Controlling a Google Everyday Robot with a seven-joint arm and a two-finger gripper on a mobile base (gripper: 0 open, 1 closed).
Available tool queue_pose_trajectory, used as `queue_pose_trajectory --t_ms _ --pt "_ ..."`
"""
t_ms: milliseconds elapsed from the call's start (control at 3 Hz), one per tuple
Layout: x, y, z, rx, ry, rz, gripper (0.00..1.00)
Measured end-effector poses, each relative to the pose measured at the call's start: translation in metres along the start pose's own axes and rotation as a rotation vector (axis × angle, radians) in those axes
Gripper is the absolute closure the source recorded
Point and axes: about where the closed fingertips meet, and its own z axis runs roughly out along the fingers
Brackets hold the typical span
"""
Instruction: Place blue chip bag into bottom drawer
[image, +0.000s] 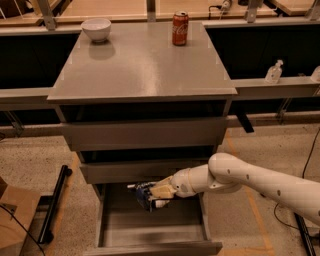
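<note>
The blue chip bag (145, 194) is a small dark-blue foil bag with white lettering. It hangs in my gripper (156, 195), which is shut on it. The gripper is at the end of my white arm (240, 180), reaching in from the right. It holds the bag inside the open bottom drawer (150, 235), above the back part of its grey floor, just under the front of the drawer above. The bag does not rest on the floor.
The grey cabinet top (142, 65) carries a white bowl (96, 28) at the back left and a red soda can (180, 28) at the back. Two shallower drawers (145, 132) sit above. A black bar (55, 202) and cardboard box (12, 220) lie at the left.
</note>
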Motion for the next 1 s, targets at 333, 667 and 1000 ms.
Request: queue_pose_trajectory --t_ms 333,667,1000 --pt "0.0 0.002 0.002 -0.018 0.009 -0.003 1.0" --pt "0.018 -0.024 0.023 -0.041 -0.005 0.016 1.0" --pt "0.09 -0.081 0.072 -0.056 -0.035 0.149 1.0"
